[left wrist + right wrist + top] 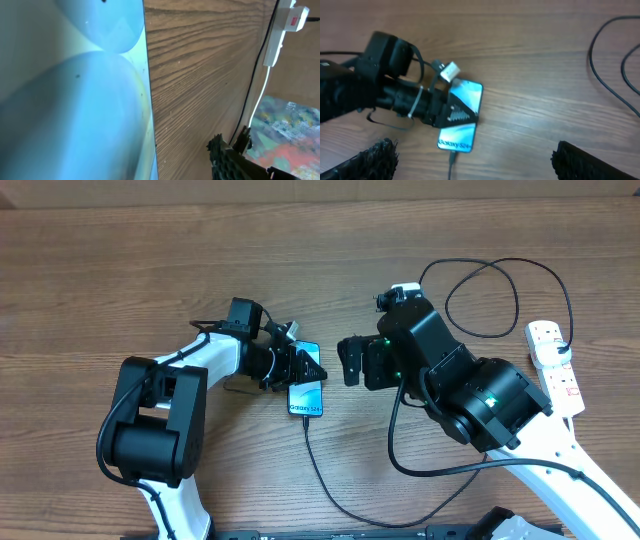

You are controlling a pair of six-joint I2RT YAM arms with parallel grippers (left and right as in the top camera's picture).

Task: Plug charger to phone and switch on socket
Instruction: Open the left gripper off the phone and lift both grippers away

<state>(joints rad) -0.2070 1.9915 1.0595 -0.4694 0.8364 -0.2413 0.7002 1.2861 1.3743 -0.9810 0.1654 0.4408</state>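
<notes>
Charger tip [451,158] looks seated in phone [468,93], mid-worktop. Your left claw [451,114] opening just above phone. Right claw [350,362] released, empty. Left for you: switch on socket [556,365], right edge.

One Galaxy S24 phone [307,402] is lying on the one wooden table [120,260]. One thin black charger cable [319,468] is running across it, and one white power strip [570,385] is sitting there too (trailing one white cord [256,97] of its own). Two arms are reaching in, each carrying one gripper: the left gripper [308,368] and the right gripper [347,360].
</notes>
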